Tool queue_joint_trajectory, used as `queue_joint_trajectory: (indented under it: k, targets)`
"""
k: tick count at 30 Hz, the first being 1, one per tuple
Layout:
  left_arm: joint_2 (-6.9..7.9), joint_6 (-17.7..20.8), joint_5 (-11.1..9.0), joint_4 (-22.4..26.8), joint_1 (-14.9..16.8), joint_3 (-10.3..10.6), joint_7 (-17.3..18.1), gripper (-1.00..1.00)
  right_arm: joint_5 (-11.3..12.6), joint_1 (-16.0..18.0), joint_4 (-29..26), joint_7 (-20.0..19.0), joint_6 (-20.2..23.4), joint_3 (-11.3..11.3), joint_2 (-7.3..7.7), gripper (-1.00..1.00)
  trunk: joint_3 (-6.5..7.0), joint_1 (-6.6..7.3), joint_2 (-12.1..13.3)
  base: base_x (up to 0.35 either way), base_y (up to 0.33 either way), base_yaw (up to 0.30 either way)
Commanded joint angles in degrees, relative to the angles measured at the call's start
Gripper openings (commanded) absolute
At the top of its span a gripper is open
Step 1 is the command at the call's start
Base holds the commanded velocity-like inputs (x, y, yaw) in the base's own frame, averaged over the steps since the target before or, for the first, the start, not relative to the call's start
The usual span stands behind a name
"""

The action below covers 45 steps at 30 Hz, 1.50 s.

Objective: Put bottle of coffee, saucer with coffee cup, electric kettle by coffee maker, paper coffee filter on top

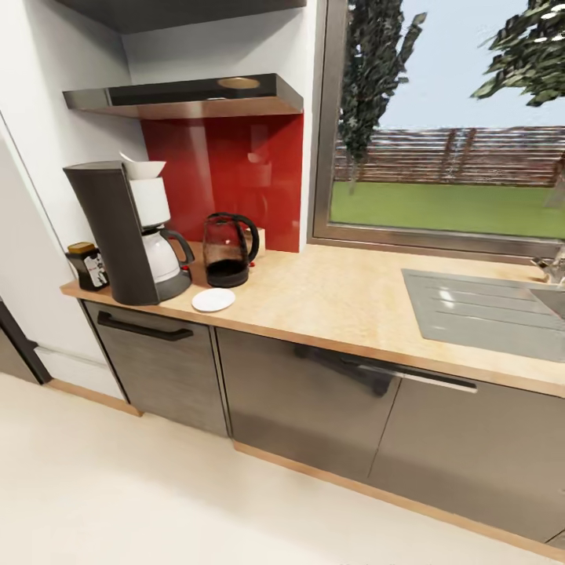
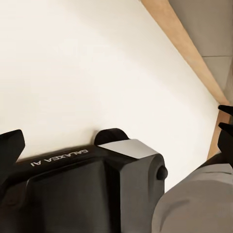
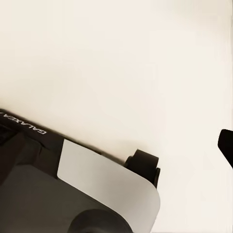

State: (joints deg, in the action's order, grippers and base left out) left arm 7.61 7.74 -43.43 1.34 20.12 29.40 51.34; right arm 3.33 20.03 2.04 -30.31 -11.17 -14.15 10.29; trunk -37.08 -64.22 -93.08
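Observation:
The coffee maker (image 1: 118, 235) stands at the left end of the countertop (image 1: 337, 302) with the white paper coffee filter (image 1: 143, 167) on top of it. The bottle of coffee (image 1: 88, 265) sits just left of the machine. The electric kettle (image 1: 227, 249) stands to its right. The bare saucer (image 1: 213, 299) lies in front of the kettle. The coffee cup is out of view. The black kitchen shelf (image 1: 188, 96) hangs above. My left gripper (image 2: 119, 136) hangs open over the floor. One fingertip (image 3: 225, 145) of the right gripper sits at the frame edge, nothing held.
A grey steel sink (image 1: 486, 306) is set into the worktop at the right, below a window (image 1: 447, 125). Dark grey cabinets (image 1: 314, 400) run under the counter. Both wrist views look down on the robot's black base (image 2: 77, 189) and the pale floor (image 1: 157, 502).

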Motion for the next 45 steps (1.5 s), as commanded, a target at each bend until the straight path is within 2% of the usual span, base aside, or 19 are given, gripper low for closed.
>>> queue_joint_trajectory:
  k: [1, 45]
  targets:
    - [0.03, 0.6, -0.6, 0.1, 0.0, 0.3, 0.2, 1.0, 0.4, 0.1, 0.2, -0.1, -0.4, -0.4, -0.01, 1.0, -0.05, 0.0, 0.0, 0.0, 0.0, -0.216]
    - [0.03, 0.7, -0.6, 0.1, -0.3, 0.2, 0.1, 1.0, 0.4, 0.1, 0.2, 0.1, -0.4, -0.4, -0.01, 1.0, -0.05, 0.0, 0.0, 0.0, 0.0, -0.241]
